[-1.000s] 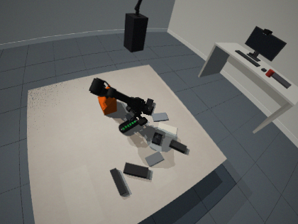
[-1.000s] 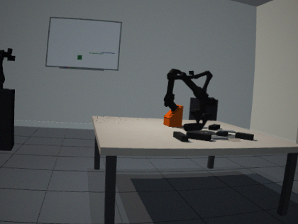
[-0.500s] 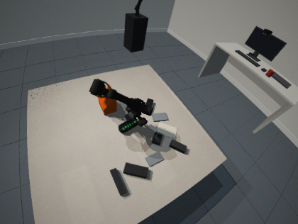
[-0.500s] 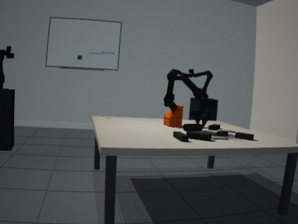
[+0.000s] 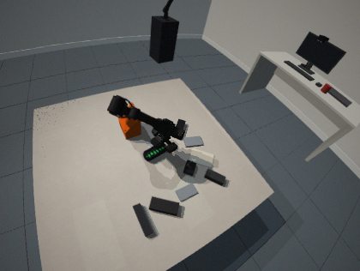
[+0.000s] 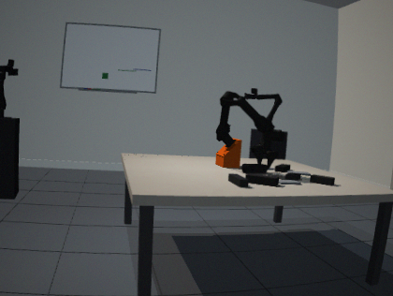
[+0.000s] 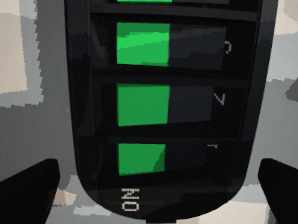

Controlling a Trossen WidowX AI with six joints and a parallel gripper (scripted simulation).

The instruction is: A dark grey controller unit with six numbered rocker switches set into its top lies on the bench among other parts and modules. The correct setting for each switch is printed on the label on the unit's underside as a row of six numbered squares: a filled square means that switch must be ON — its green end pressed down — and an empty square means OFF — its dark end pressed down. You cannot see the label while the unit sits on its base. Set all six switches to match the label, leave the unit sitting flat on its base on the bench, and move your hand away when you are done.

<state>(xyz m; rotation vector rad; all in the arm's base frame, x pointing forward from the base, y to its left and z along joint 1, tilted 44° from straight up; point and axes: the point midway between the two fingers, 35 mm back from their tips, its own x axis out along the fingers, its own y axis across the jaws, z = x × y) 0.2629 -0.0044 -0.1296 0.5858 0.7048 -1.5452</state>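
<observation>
The dark grey controller unit (image 5: 160, 156) (image 6: 254, 168) (image 7: 175, 197) sits with its switches facing up, below the arm. The wrist view shows switches 1 (image 7: 142, 159), 2 (image 7: 143, 105) and 3 (image 7: 143, 46), plus a sliver of another. Their green ends are on the left, the side of the ON print. Which ends are pressed down is hard to tell. The underside label is hidden. My gripper (image 5: 165, 144) (image 6: 265, 167) (image 7: 161, 169) is open and empty, its fingertips apart on both sides of the unit's switch-1 end, clear of its sides in the wrist view.
A small black block (image 5: 190, 167), a dark module (image 5: 215, 177), grey plates (image 5: 194, 141) (image 5: 187, 192) and a pale piece (image 5: 202, 155) lie beyond the unit. Two long dark modules (image 5: 165, 206) (image 5: 145, 220) lie farther off. The orange arm base (image 5: 129, 127) (image 6: 229, 156) is close behind the unit.
</observation>
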